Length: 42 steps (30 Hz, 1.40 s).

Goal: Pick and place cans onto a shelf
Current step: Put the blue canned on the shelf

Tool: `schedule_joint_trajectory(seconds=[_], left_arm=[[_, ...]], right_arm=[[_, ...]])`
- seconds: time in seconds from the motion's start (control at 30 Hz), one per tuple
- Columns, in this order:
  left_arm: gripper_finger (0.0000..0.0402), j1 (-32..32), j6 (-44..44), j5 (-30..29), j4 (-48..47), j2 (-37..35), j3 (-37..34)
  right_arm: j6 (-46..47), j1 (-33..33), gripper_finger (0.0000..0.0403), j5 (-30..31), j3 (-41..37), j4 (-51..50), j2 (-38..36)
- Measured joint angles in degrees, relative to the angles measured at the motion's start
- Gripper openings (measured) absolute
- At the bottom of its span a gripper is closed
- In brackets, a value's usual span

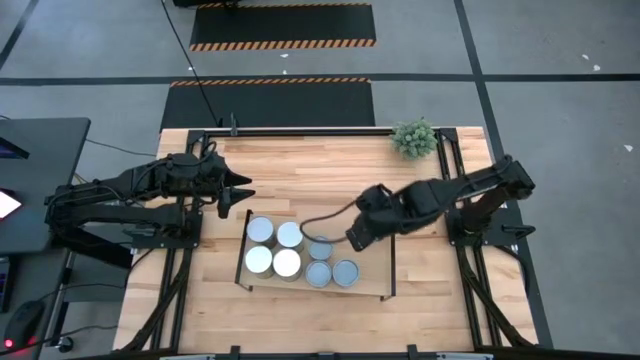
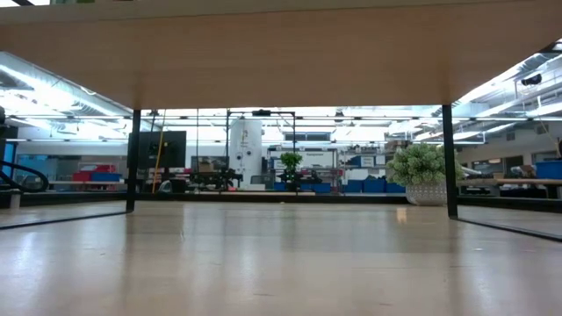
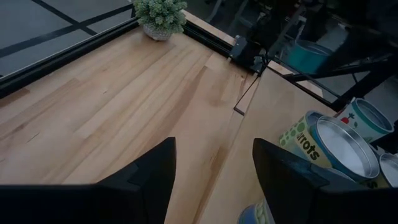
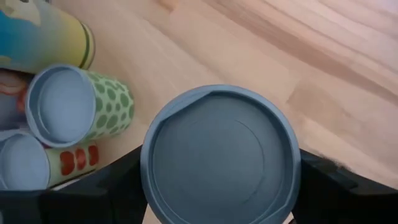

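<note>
Seven cans stand in a cluster on the light-wood shelf [image 1: 370,285]: several whitish ones [image 1: 274,247] at its left and three bluish-grey ones [image 1: 331,272] beside them. My right gripper [image 1: 349,243] reaches from the right and is shut on the farthest bluish-grey can [image 1: 321,250], whose round top [image 4: 221,155] fills the right wrist view. My left gripper [image 1: 243,194] is open and empty, just beyond the shelf's far left corner. In the left wrist view its gripper [image 3: 214,180] looks along the table past a carrot-labelled can [image 3: 333,146]. In the low view no gripper shows. My right gripper has the bluish-grey can between its two fingers [image 4: 115,183], one on each side of the can's wall just below the rim [image 4: 149,186]. The fingers come from above, slanting down from the table's right. The can is upright; its own top hides its base.
A small green plant [image 1: 415,137] stands at the table's far right, also in the low view [image 2: 421,175]. The shelf's black rails [image 1: 392,262] rise at its short sides. In the low view the shelf board [image 2: 281,53] spans overhead on thin black legs [image 2: 450,158].
</note>
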Motion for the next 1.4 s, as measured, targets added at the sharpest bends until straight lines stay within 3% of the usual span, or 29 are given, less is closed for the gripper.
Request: schedule_joint_trajectory(seconds=[0.17, 0.53, 1.13, 1.4], left_arm=[[0.022, 0.0, 0.0, 0.0, 0.0, 0.0, 0.0], [0.022, 0.0, 0.0, 0.0, 0.0, 0.0, 0.0], [0.022, 0.0, 0.0, 0.0, 0.0, 0.0, 0.0], [0.022, 0.0, -0.4, 0.1, 0.0, 0.0, 0.0]], right_arm=[[2.7, 3.6, 0.0307, 1.7, 0.0, -0.6, 0.0], [-12.7, 10.8, 0.0307, 1.8, -4.3, 7.0, 0.3], [-34.8, 14.2, 0.0307, -2.2, -5.2, 10.8, 0.2], [-35.6, 14.9, 0.0307, -5.2, -9.3, 15.9, 0.2]])
